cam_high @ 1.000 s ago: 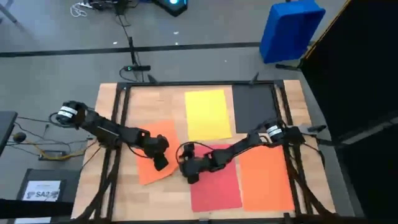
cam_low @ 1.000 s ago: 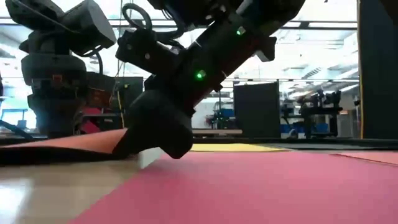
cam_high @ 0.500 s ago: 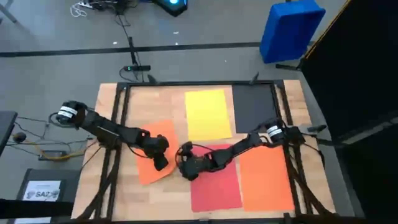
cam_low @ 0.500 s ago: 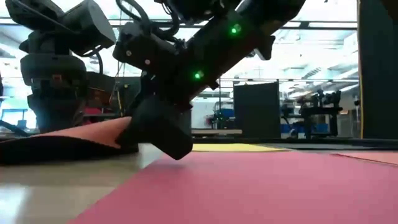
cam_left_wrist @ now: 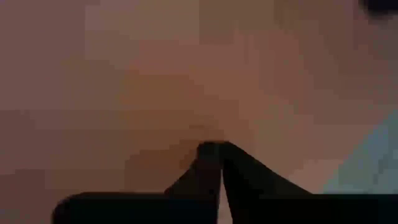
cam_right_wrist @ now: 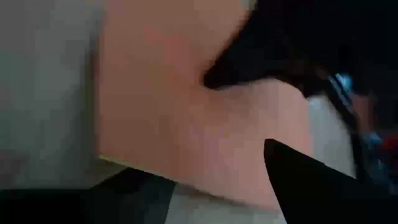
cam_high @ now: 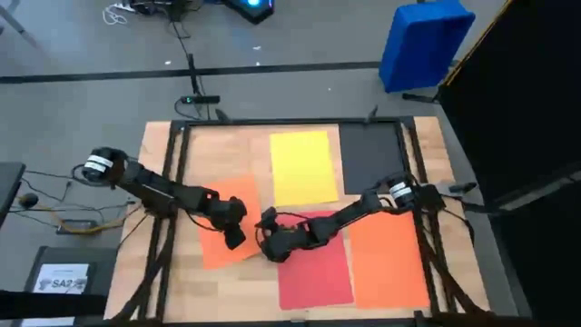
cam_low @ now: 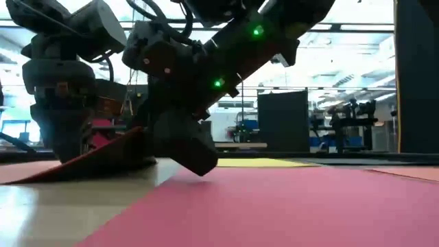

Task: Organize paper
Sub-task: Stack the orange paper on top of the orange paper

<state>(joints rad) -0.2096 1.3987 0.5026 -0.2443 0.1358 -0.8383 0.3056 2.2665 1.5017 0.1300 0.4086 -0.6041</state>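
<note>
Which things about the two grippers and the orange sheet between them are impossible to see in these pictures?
- High view: whether the right gripper touches the left orange sheet; it looks too small here.
- Low view: the sheet's raised edge behind the right gripper; the gripper hides it.
- Left wrist view: fine detail of the sheet the shut left gripper presses on; the picture is blurred.
- High view: the red sheet's upper left corner; the right arm covers it.

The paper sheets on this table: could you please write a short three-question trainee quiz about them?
1. True or false: the yellow sheet lies flat beside the dark grey sheet.
2. Which sheet does the shut left hand press on: A red, B left orange, C yellow?
3. Fill in: the right hand hovers at the ___ sheet's edge.

Key: 1 true. 2 B, the left orange sheet. 3 left orange.
</note>
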